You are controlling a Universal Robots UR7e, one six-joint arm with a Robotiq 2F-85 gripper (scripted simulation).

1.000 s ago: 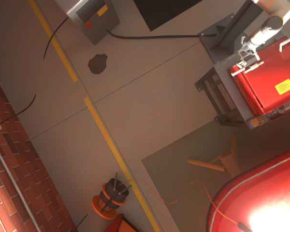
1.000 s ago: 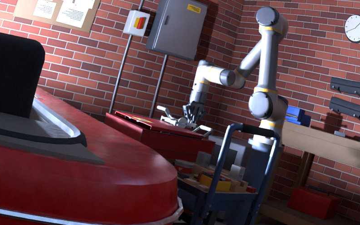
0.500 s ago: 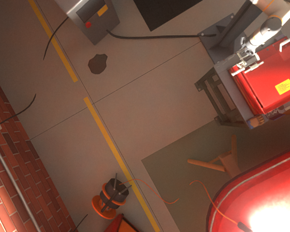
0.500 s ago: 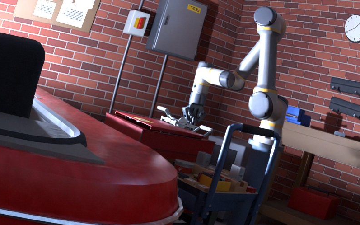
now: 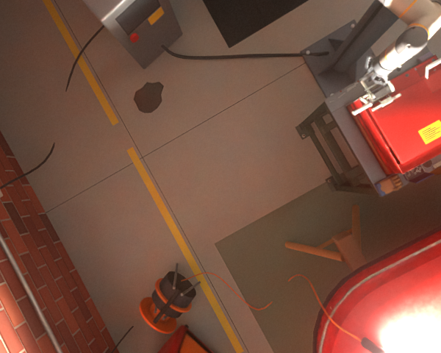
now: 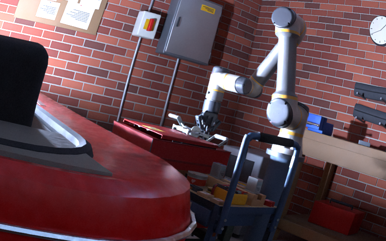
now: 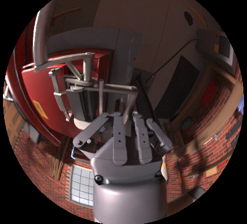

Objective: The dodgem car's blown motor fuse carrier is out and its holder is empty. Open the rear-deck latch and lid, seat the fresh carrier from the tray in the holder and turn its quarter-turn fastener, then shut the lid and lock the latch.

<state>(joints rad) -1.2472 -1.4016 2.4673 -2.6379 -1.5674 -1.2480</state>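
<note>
My gripper (image 7: 127, 117) is open just above the grey latch lever (image 7: 113, 89) at the near edge of the red rear-deck lid (image 5: 411, 121), which lies nearly flat on the red deck box (image 6: 170, 144). The same gripper (image 6: 205, 127) sits low over the metal latch (image 6: 188, 129), beside the lid's pull handle (image 6: 218, 138). A yellow label (image 5: 432, 132) marks the lid top. The parts tray (image 6: 230, 191) sits on the blue cart below the deck. The fuse carrier and its holder are hidden from me.
The blue cart handle (image 6: 273, 141) stands close beside the deck. My pedestal base (image 5: 327, 60) sits behind the box. The red dodgem body (image 6: 68, 180) fills the foreground. A wooden stool (image 5: 338, 243) and a cable reel (image 5: 169, 300) lie on the floor.
</note>
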